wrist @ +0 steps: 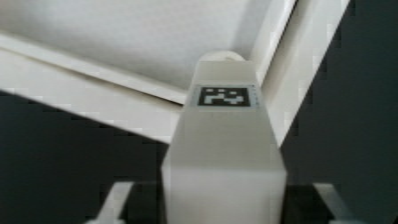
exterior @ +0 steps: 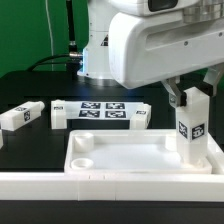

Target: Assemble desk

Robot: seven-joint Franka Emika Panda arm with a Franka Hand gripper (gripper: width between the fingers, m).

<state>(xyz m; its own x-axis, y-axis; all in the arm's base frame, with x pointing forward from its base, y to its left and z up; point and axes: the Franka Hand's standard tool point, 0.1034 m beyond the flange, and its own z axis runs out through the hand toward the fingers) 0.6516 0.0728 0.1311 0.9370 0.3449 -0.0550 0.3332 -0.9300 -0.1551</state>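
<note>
The white desk top (exterior: pixel 120 157) lies flat at the front of the table, its rim up. One white leg (exterior: pixel 190 125) stands upright at the top's corner on the exterior view's right, its tag facing the camera. My gripper (exterior: pixel 188 98) straddles the upper end of this leg. In the wrist view the leg (wrist: pixel 222 140) fills the middle, and my gripper (wrist: pixel 221 205) is closed on it. The desk top's rim (wrist: pixel 89 85) shows beyond the leg. I cannot tell how deep the leg sits in the socket.
Three more white legs lie on the black table behind the top: one (exterior: pixel 22 115) at the exterior view's left, one (exterior: pixel 60 112) beside it, and one (exterior: pixel 140 115) right of the marker board (exterior: pixel 100 110). A low white border wall (exterior: pixel 100 187) runs along the front.
</note>
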